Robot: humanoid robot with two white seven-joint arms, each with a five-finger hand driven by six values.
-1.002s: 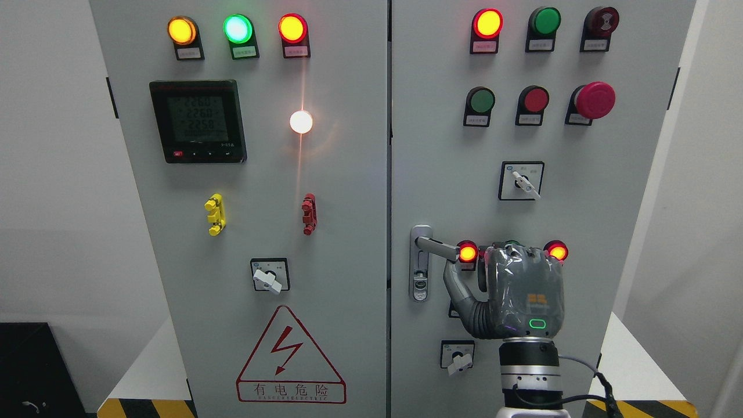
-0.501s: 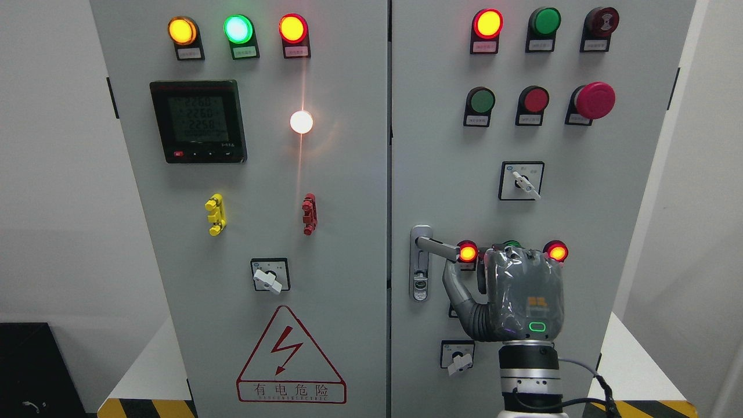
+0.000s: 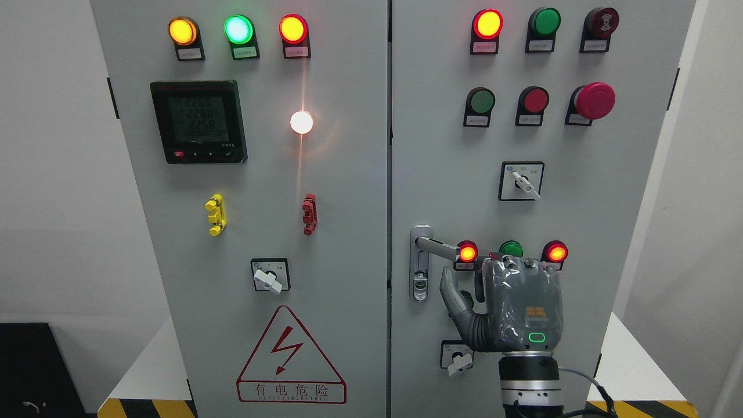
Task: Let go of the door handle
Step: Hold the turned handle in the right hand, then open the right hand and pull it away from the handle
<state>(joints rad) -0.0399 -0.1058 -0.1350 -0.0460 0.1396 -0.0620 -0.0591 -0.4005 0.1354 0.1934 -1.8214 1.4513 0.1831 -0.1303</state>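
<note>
The silver lever door handle point(image 3: 434, 247) sits on the left edge of the grey cabinet's right door point(image 3: 441, 145), sticking out to the right from its lock plate point(image 3: 419, 273). My right hand point(image 3: 487, 278) comes up from the bottom right, its back towards the camera, just below and to the right of the handle. Its thumb point(image 3: 450, 290) is spread to the left and clear of the lever. The hand holds nothing. The left arm is out of view.
Two lit red lamps point(image 3: 467, 253) point(image 3: 556, 253) and a green button point(image 3: 511, 248) sit just above my hand. A rotary switch point(image 3: 458, 355) is beside my wrist, another one point(image 3: 521, 181) higher up. The left door point(image 3: 261, 174) carries a meter, lamps and a warning triangle.
My right hand has moved slightly down and away from the handle. The thumb no longer touches the lever, and the green button above the hand is now uncovered.
</note>
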